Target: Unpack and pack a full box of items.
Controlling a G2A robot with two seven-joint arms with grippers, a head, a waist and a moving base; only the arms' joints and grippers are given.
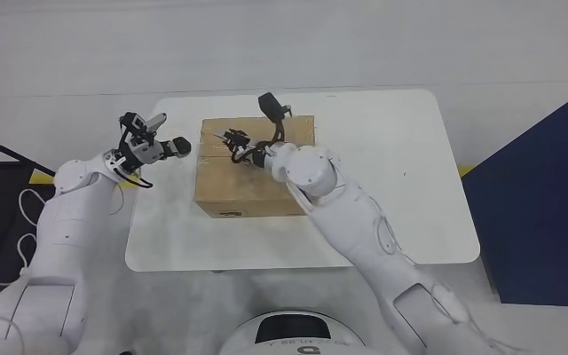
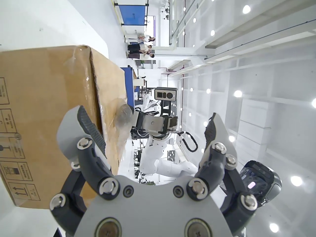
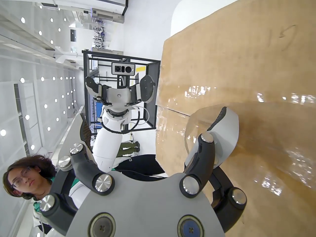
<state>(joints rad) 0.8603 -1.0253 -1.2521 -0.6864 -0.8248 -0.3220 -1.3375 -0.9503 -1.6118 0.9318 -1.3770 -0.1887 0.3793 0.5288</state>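
Closed cardboard box (image 1: 232,186) sits flat on the white tabletop (image 1: 399,177). Bare tabletop all round the box, widest strip off the box's right side. Top flaps are down, with glossy clear tape (image 3: 271,104) over the flap seam. Box's left side wall has printed handling symbols (image 2: 14,149).

Over the box: right end effector (image 1: 235,139) sits above the box top, toward the box's far-left part. Its arm (image 1: 355,222) crosses above the box's near-right corner. State is released, fingers spread wide with nothing between them. One finger (image 3: 227,129) is low over the taped top. From the left wrist view that pad (image 2: 124,114) looks to be touching the box top. The other finger (image 3: 82,127) is raised clear above the box.

Farther out: left end effector (image 1: 171,135) is just off the box's left side, near the box's far-left corner, about level with the box's top edge. Also released, fingers wide apart, gripping nothing. The lower finger (image 2: 86,122) is just beside the box's upper edge, contact can't tell. The upper finger (image 2: 212,127) is well above the box.
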